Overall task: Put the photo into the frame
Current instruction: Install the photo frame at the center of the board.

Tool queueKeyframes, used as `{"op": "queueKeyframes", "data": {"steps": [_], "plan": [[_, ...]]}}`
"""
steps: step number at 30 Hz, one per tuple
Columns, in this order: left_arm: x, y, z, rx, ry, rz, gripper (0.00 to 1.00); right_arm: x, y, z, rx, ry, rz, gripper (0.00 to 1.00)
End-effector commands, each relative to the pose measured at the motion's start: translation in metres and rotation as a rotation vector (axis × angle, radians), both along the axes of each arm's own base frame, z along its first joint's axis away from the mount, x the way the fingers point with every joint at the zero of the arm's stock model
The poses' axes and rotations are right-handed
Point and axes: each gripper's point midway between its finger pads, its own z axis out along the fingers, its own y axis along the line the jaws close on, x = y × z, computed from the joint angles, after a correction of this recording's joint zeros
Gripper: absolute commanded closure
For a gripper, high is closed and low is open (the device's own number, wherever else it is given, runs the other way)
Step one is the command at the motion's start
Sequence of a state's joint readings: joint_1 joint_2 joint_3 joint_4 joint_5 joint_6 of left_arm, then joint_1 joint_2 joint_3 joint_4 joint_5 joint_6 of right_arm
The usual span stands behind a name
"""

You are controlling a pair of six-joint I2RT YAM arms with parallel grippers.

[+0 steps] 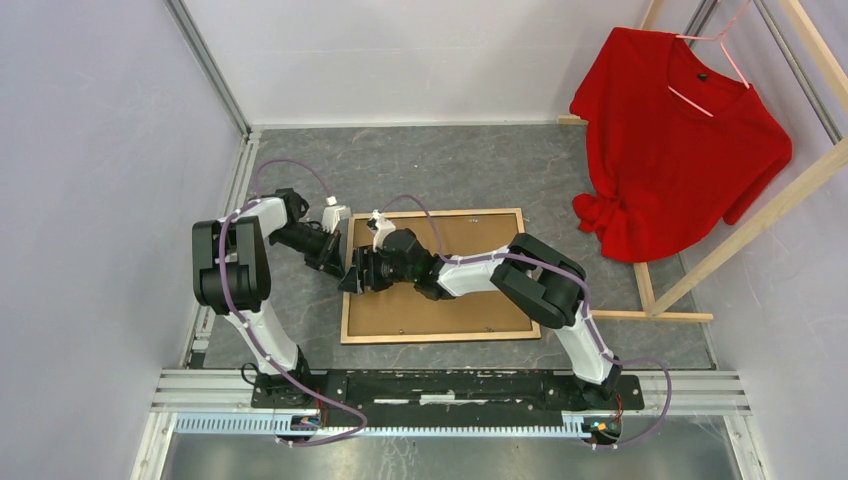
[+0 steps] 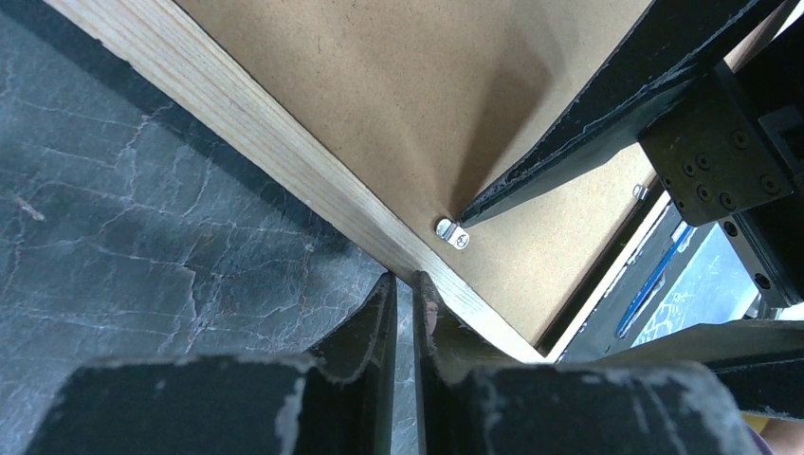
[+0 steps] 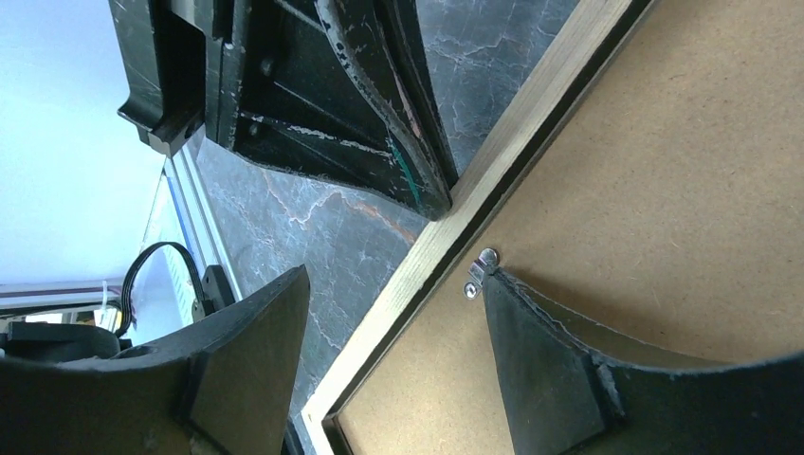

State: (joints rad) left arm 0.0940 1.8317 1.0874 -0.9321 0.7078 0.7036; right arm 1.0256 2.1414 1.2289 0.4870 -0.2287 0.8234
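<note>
Working the retaining clip on a face-down picture frame.
On the grey marbled table (image 1: 300, 170) lies the thin-railed frame (image 1: 445, 333), pale wood back upward, brown fibreboard backing (image 1: 470, 300) inside; the photo is nowhere in view. The left gripper (image 2: 403, 280), nearly closed on nothing, meets the rail's outer edge. The right gripper (image 3: 393, 280) stands open astride that rail, one fingertip at the small silver clip (image 3: 479, 270). Best to swivel the clip gently, with the frame braced.
</note>
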Motion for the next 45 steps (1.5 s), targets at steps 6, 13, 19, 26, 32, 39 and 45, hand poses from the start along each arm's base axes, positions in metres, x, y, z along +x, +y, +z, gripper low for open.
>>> {"op": "queueKeyframes", "data": {"steps": [6, 13, 19, 26, 32, 39, 45], "plan": [[0.016, 0.010, -0.005, 0.065, -0.106, -0.031, 0.85, -0.003, 0.011, -0.003, 0.021, 0.015, 0.030, 0.27], [0.015, 0.010, -0.007, 0.063, -0.100, -0.035, 0.85, -0.007, 0.017, -0.003, 0.039, 0.029, 0.072, 0.29], [0.016, 0.010, -0.007, 0.063, -0.102, -0.033, 0.85, -0.005, 0.013, -0.001, 0.032, 0.020, 0.071, 0.29], [0.016, 0.011, -0.005, 0.070, -0.105, -0.031, 0.85, 0.027, -0.002, 0.024, 0.039, -0.049, 0.009, 0.26], [0.017, 0.011, -0.004, 0.072, -0.110, -0.028, 0.85, 0.043, -0.024, 0.044, 0.016, -0.124, -0.038, 0.22], [0.017, 0.010, -0.003, 0.065, -0.109, -0.026, 0.85, -0.007, -0.019, 0.017, -0.007, -0.068, 0.050, 0.23], [0.015, 0.011, -0.004, 0.073, -0.110, -0.030, 0.85, -0.026, -0.011, 0.013, 0.014, -0.038, 0.075, 0.24]]}}
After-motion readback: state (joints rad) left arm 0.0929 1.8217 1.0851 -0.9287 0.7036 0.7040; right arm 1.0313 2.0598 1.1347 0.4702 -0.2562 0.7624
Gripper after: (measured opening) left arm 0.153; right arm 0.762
